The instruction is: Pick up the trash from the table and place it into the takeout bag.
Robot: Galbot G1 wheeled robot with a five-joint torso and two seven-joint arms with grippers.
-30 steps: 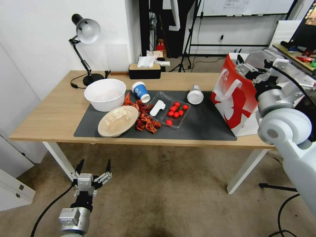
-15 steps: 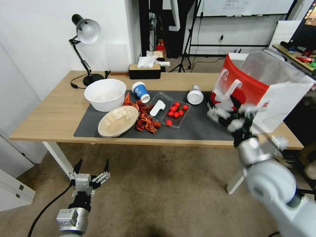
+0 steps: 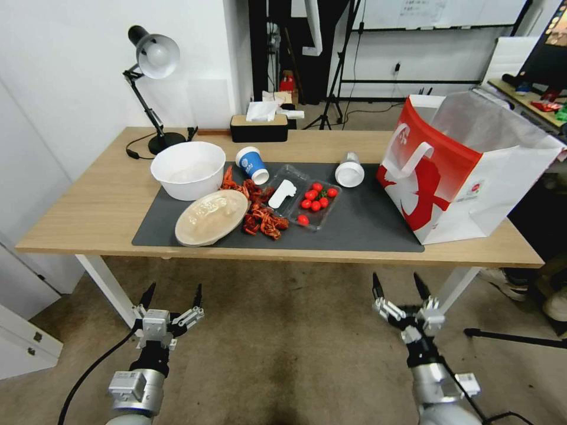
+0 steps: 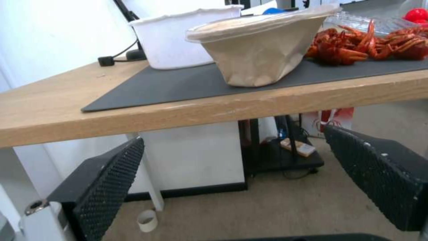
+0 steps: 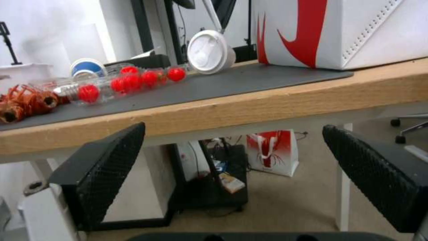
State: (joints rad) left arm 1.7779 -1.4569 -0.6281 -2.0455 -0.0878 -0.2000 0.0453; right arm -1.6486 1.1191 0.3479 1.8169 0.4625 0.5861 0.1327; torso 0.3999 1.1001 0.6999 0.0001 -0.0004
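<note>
On the table (image 3: 100,206), a blue-and-white paper cup (image 3: 253,164) and a white lidded cup (image 3: 349,171) lie on their sides on the dark mat (image 3: 366,227). A beige oval bowl (image 3: 212,216) rests beside red crayfish shells (image 3: 261,215). The takeout bag (image 3: 466,171) stands open at the mat's right end. My left gripper (image 3: 172,292) hangs open and empty below the table's front edge, under the beige bowl (image 4: 263,50). My right gripper (image 3: 397,283) is open and empty too, low in front of the table, facing the lidded cup (image 5: 209,52) and the bag (image 5: 347,33).
A big white bowl (image 3: 189,169) and a clear tray of cherry tomatoes (image 3: 316,200) sit on the mat. A desk lamp (image 3: 155,88) and a tissue box (image 3: 260,125) stand at the back. A white table leg (image 3: 437,307) is right of my right gripper.
My right arm has dropped from beside the bag's mouth to below the table's front edge. The bag now stands uncovered. My left gripper has barely moved.
</note>
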